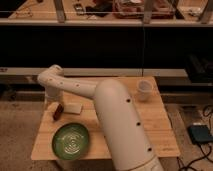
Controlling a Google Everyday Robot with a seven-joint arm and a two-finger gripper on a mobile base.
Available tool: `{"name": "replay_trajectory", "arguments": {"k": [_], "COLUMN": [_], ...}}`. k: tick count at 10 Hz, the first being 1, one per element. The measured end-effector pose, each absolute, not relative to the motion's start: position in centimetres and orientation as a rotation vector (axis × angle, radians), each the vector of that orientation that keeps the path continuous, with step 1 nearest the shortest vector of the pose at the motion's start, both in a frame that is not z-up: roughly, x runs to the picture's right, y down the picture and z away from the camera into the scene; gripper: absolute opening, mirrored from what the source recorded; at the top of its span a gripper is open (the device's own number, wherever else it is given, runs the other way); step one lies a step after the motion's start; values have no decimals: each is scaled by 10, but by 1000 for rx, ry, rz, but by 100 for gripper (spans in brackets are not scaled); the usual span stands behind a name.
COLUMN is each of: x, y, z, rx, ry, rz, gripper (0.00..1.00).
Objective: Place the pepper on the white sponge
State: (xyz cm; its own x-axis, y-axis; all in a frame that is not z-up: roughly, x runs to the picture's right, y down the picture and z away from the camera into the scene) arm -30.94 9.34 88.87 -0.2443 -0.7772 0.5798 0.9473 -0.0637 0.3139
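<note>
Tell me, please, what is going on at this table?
A one-armed robot is meant to put the pepper on the white sponge. Its arm reaches across the wooden table, and the gripper hangs at the view's left, just behind the slim dark red piece that appears to be the pepper. That piece lies on the table close beside the sponge, not on it. A green plate sits in front, a white cup at the back.

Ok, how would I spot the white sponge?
On the wooden table, find the green plate at the front left. Just behind it, near the end effector at the back left, lies the white sponge. It is a flat off-white pad, unlike the dark red item on its left or the upright white cup far right.
</note>
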Motion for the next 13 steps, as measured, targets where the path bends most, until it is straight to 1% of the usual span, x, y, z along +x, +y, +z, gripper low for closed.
{"name": "replay_trajectory", "arguments": {"k": [9, 13], "x": [-314, -322], "y": [115, 114], "z": [898, 892], "rx": [-346, -345], "ry": [-759, -774], "rz": [-1686, -1680], "gripper": [65, 65]}}
